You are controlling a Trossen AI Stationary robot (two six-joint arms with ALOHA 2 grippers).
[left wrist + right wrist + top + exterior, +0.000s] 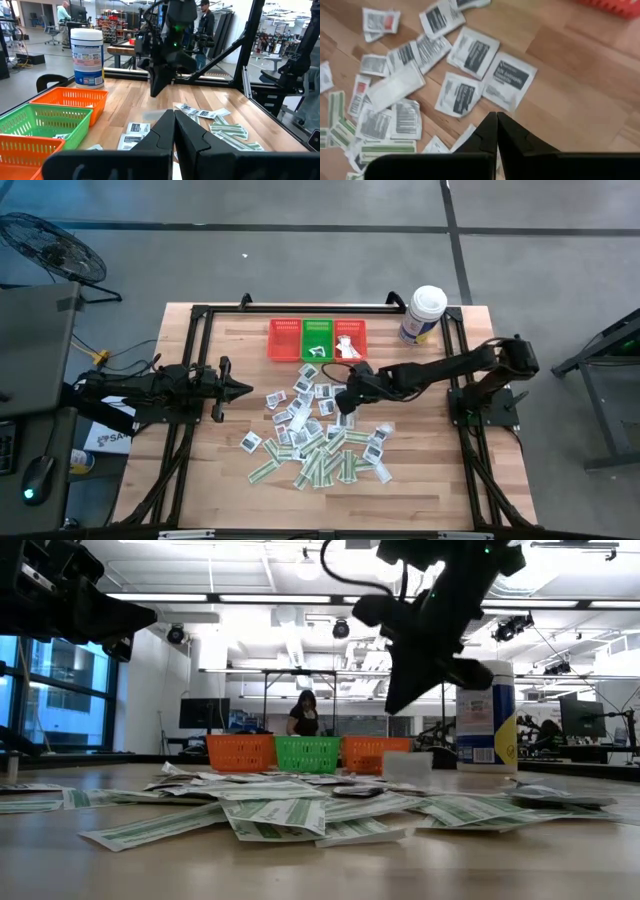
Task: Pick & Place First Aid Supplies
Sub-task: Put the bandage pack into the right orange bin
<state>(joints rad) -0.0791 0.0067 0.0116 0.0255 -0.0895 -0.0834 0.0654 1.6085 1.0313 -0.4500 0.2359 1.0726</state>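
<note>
The right gripper, fingers closed and empty, hangs over the far right part of the packets spread on the table; they lie directly below it. The left gripper, also closed, waits beside the pile.

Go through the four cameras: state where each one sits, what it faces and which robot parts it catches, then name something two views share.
High: overhead, straight down; both arms, packets, baskets.
Low: table height, facing the room; right gripper above the packets.
Left wrist: facing the right arm across the table; own shut left gripper.
Right wrist: looking down on packets; own shut right gripper.
Shared: white tub in low and left wrist.
</note>
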